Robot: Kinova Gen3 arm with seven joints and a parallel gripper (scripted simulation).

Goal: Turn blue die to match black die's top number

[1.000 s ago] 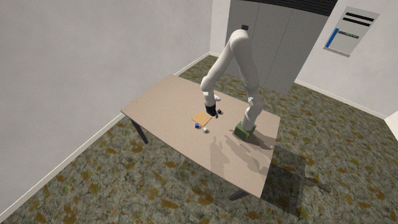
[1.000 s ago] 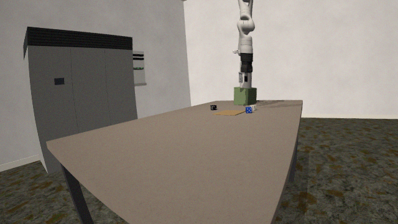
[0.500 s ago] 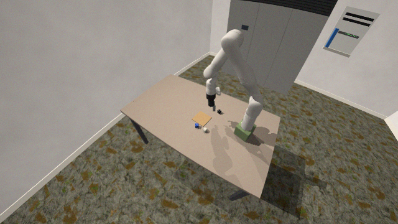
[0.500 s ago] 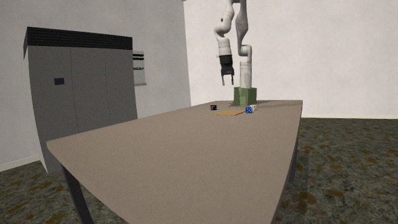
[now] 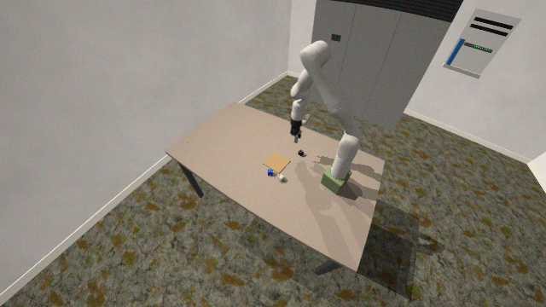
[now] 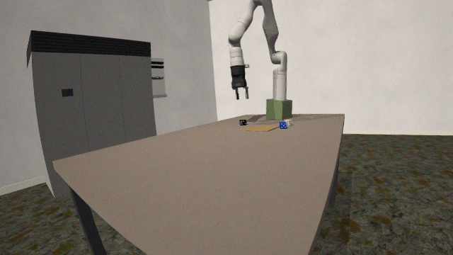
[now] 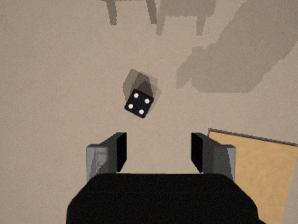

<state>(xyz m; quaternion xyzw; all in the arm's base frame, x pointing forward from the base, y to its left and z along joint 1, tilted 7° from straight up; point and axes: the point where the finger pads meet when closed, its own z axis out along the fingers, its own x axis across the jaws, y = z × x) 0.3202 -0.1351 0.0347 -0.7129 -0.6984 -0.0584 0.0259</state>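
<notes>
Top view: hand [image 5: 297, 138] high above tabletop [image 5: 239, 141], fingers spread wide, nothing held. Black die [image 5: 301, 153] on bare tabletop beside mat [image 5: 276, 162]. Blue die [image 5: 270, 172] off mat, at its near edge; white die [image 5: 281, 177] close by.

Exterior view: hand [image 6: 242, 94] hangs well above black die [image 6: 243, 122], touching nothing.

Wrist view: fingers fully apart, gap empty; black die [image 7: 139, 103] below shows four pips; mat corner [image 7: 262, 169] at right.

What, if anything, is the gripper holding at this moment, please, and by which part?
Nothing is held. The gripper hangs open above the table, its jaws wide apart, with the black die lying untouched below.
</notes>
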